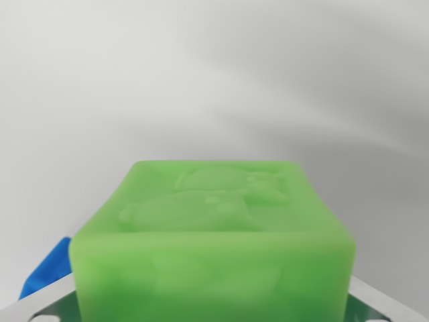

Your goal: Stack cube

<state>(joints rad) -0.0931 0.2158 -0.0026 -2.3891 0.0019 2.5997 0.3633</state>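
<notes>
Right now, a green cube (214, 241) fills the lower middle of my wrist view, very close to the lens and soft in focus. It is a translucent, waxy green, with rounded edges and corners. Its upper face carries a raised relief, some rounded shapes moulded into the surface, too blurred for me to say what they picture. The face nearest the camera shows a fainter relief of the same kind. No lettering, brand or label can be read anywhere on it.

Silvery metal parts (385, 303) show at both bottom corners, just beside the cube's lower sides. Whether my jaws are clenched on the cube or loose, I cannot tell.

Something blue (48, 268) peeks out at the wrist view's left, behind the cube's lower edge; only a small part shows. Behind everything lies a plain pale surface (214, 74) with soft grey shadows.
</notes>
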